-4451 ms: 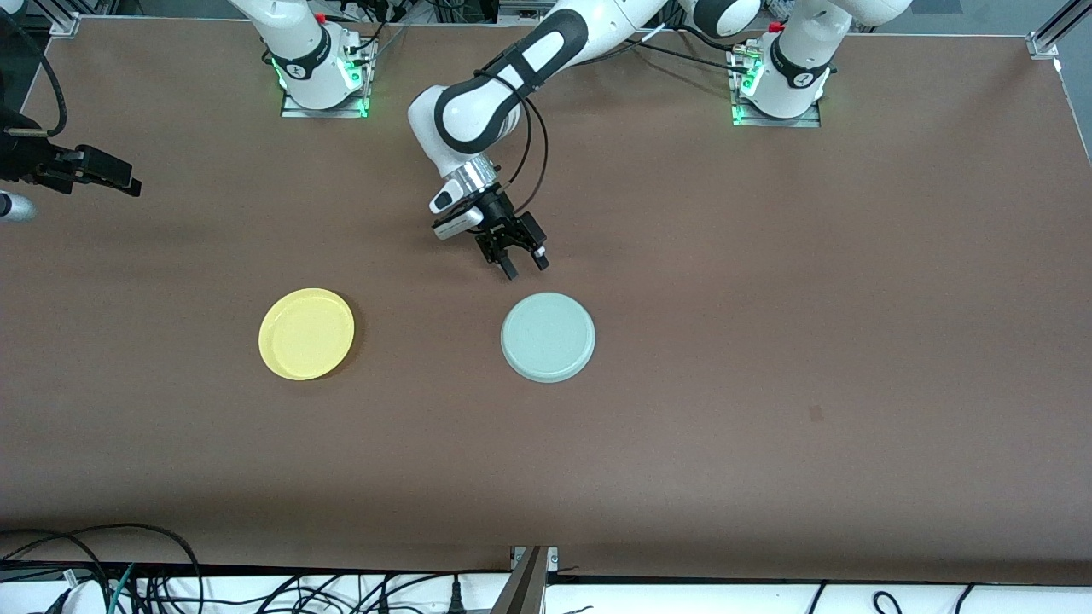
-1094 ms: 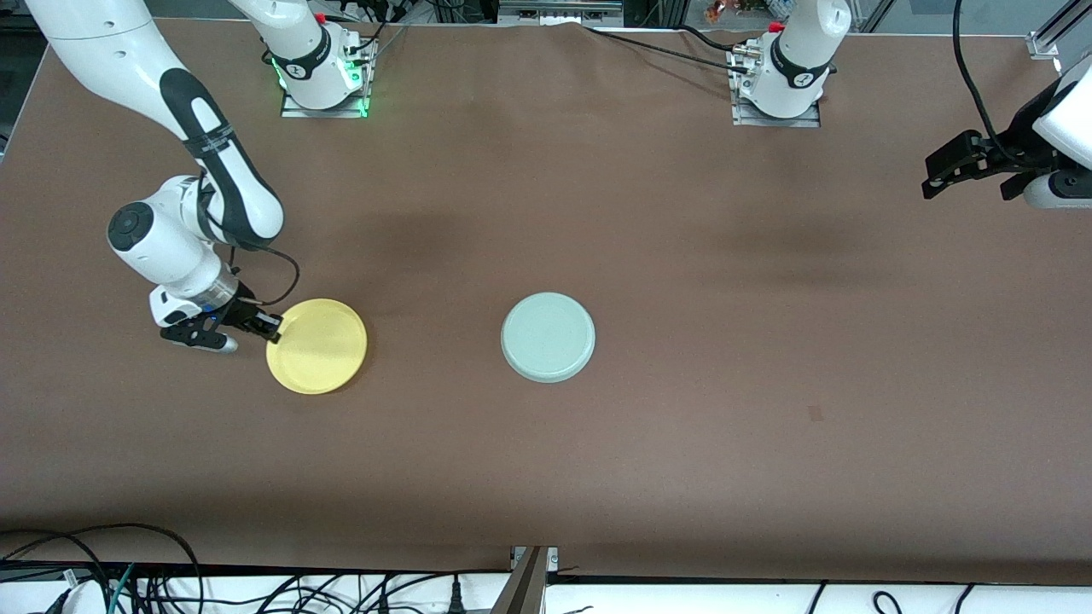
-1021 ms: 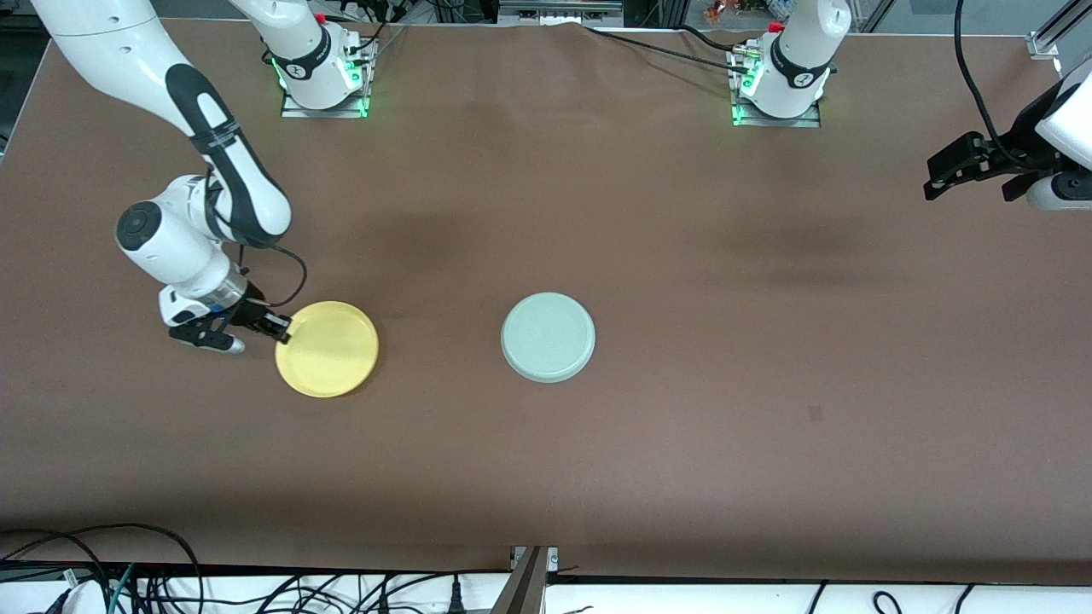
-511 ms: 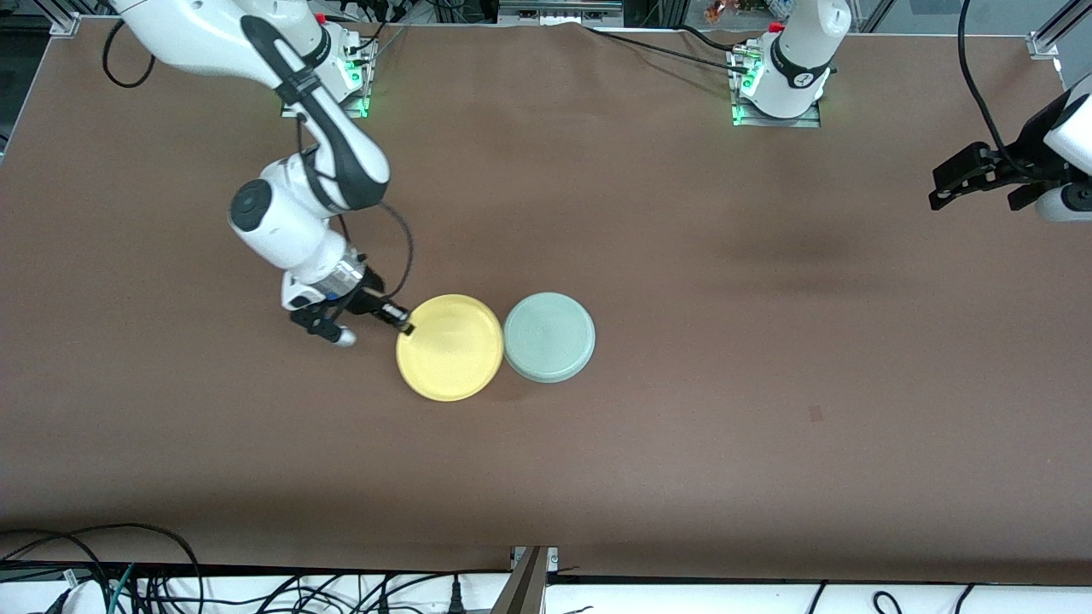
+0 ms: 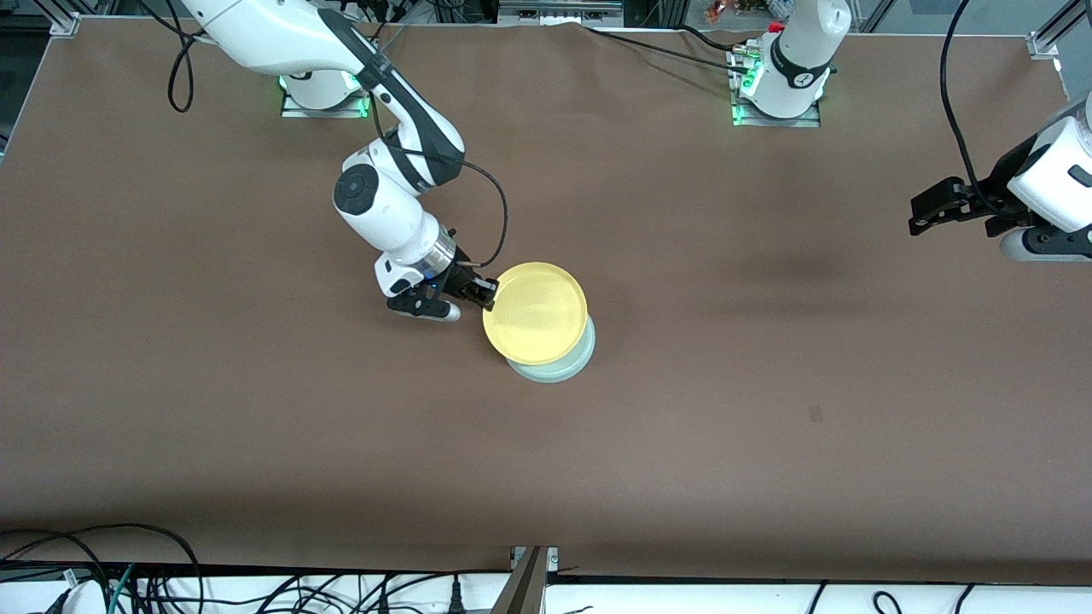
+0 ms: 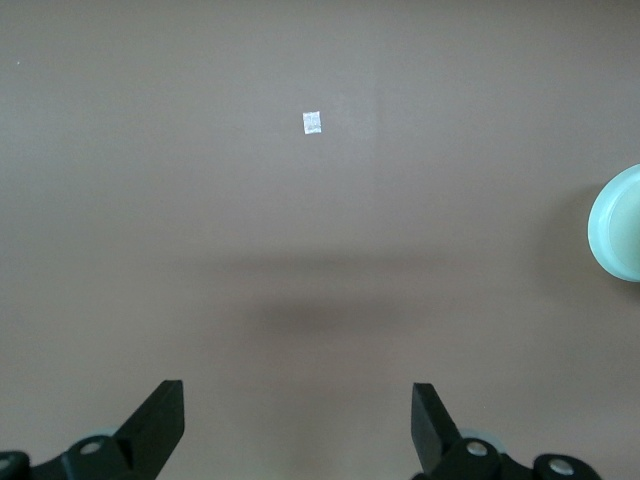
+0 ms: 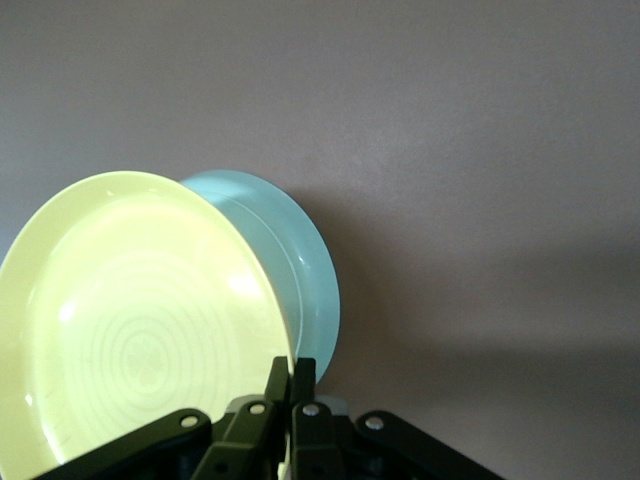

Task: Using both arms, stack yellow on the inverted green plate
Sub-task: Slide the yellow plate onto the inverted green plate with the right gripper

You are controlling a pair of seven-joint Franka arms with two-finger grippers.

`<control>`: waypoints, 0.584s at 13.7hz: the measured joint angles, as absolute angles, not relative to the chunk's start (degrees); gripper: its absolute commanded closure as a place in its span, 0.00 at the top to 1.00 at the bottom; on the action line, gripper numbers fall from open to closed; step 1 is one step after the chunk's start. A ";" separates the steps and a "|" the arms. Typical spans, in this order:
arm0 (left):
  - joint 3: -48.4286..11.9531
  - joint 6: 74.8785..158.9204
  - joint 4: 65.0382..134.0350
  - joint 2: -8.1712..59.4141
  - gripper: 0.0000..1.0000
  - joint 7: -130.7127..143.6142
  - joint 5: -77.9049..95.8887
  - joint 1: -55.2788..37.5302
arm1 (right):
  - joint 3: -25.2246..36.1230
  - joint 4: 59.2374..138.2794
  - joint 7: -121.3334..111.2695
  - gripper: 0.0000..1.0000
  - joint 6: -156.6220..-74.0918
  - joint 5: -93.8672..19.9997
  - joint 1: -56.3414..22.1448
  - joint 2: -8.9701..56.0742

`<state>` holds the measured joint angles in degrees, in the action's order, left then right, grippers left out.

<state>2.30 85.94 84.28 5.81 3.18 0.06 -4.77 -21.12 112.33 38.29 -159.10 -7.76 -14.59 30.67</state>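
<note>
Gripping the rim of yellow [image 5: 536, 313], the right pincer [image 5: 483, 292] is closed on it | yellow is held over the green plate [image 5: 563, 368], covering most of it, mid-table [image 5: 768, 409] | left pincer [image 5: 925, 214] is held wide open and empty over the table's left-arm end, arm waiting.

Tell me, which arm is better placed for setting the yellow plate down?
Right: its tool grips the yellow plate by the rim, over the green plate. The left tool is open, waiting at the table's end.
</note>
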 measured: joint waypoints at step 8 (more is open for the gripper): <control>2.13 85.94 83.97 6.11 1.00 3.18 0.06 -4.86 | -20.15 111.83 38.27 0.99 -169.63 -2.93 -16.25 38.14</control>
